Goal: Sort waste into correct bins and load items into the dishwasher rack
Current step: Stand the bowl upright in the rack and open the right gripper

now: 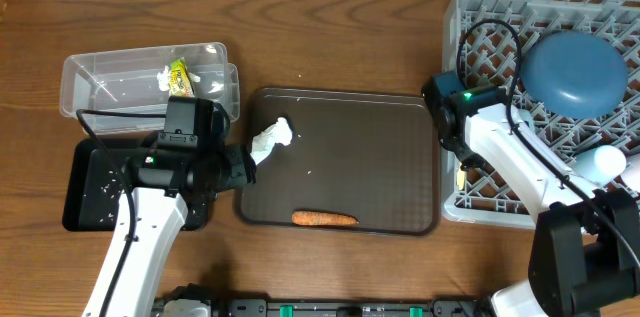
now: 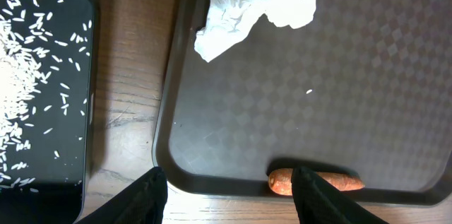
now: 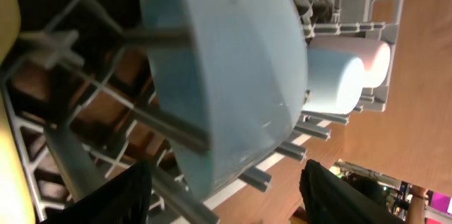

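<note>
The dishwasher rack (image 1: 480,17) fills the table's right side, and the frame edge cuts off its far corner. The dark brown tray (image 1: 380,157) lies mid-table. The right arm (image 1: 510,157) reaches from the bottom right along the rack's left wall. There the right gripper (image 3: 226,171) sits with its 2 fingers spread, only rack bars between them. The left arm (image 1: 150,227) rises from the bottom left and covers part of the black tray (image 1: 80,187). The left gripper (image 2: 229,181) hangs over the brown tray's left rim, fingers apart and holding nothing.

The dark blue plate (image 1: 575,72) sits in the rack. The clear tub (image 1: 100,82), behind the black tray, holds the snack wrapper (image 1: 178,78). The light blue cup (image 3: 335,79) and pink cup (image 3: 374,61) lie side by side at the rack's edge. 1 crumpled tissue (image 2: 254,8) lies on the brown tray. The carrot (image 1: 324,219) rests along that tray's near rim. Rice grains (image 2: 28,75) are scattered in the black tray.

A pale yellow blur at the right wrist view's left edge is too close to identify.
</note>
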Controlling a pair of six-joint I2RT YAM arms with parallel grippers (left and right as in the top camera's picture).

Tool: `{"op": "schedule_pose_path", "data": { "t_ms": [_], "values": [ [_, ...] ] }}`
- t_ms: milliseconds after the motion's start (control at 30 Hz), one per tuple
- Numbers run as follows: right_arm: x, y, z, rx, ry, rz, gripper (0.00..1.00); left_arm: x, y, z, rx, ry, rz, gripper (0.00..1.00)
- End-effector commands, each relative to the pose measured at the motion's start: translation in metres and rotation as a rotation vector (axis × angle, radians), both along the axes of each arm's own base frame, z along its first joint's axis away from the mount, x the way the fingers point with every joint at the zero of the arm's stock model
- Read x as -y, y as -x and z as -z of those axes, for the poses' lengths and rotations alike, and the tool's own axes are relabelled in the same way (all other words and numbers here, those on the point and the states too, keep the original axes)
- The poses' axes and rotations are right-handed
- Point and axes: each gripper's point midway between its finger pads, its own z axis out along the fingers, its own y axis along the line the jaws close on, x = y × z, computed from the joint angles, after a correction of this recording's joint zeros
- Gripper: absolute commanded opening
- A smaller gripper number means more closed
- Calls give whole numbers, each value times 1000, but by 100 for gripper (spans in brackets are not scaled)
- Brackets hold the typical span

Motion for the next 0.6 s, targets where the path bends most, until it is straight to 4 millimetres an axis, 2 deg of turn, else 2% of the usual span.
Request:
{"op": "schedule_pose_path", "data": {
  "t_ms": [0,167,267,333,400,467,567],
  "values": [
    [-4,-8,-11,51,-21,7,68,-4,2,5,-18,-14,-11,59],
    [-10,-21,-50,198,-84,6,76,-4,4,8,-27,-15,-11,59],
    [-27,-33,-76,279,-207,-52,76,-4,4,8,-26,-15,-11,59],
    [-49,-43,-85,288,-333,-158,73,-4,4,8,-27,-15,-11,59],
    [-80,-49,-88,280,-497,-281,69,-4,4,8,-26,-15,-11,59],
    [-115,-50,-85,236,-666,-410,67,-4,4,8,-26,-15,-11,59],
    [-143,-42,-77,172,-812,-479,57,-4,4,8,-26,-15,-11,59]
  ]
}}
